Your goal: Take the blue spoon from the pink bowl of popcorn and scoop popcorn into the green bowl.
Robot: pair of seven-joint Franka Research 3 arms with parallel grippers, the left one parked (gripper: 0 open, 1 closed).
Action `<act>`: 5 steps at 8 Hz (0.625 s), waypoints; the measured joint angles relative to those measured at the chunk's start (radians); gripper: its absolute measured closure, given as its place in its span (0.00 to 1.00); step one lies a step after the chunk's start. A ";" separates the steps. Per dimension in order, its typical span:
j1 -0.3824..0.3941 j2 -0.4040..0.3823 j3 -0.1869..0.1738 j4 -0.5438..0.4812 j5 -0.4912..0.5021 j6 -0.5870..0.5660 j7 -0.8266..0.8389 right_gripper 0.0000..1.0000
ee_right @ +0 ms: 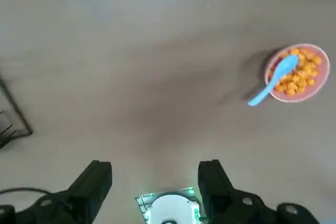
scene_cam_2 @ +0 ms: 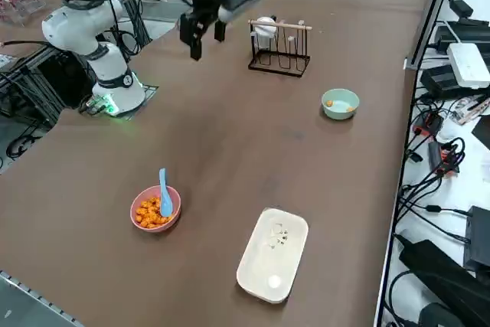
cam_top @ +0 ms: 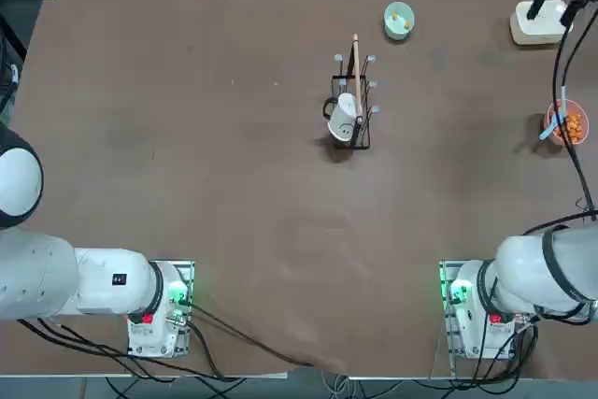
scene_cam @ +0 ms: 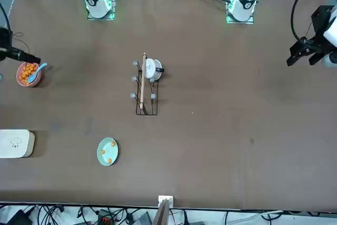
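The pink bowl [scene_cam_2: 155,207] of orange popcorn [scene_cam_2: 151,214] stands near the table's right edge, with the blue spoon [scene_cam_2: 164,189] resting in it and its handle poking over the rim. The wrist view shows the bowl [ee_right: 297,72] and the spoon [ee_right: 273,85] too. Far across the table is the green bowl [scene_cam_2: 340,103], with a few orange pieces inside. My right gripper [scene_cam_2: 205,36] hangs high above the table, well away from both bowls. Its fingers [ee_right: 97,182] are spread open and hold nothing.
A black wire rack [cam_top: 353,105] with a white mug and a wooden bar stands mid-table. A cream rounded-square box [scene_cam_2: 273,254] lies near the far right corner, beyond the pink bowl. Cables and devices line the far edge.
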 joint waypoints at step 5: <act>0.202 -0.094 0.017 0.002 0.005 0.081 -0.015 0.00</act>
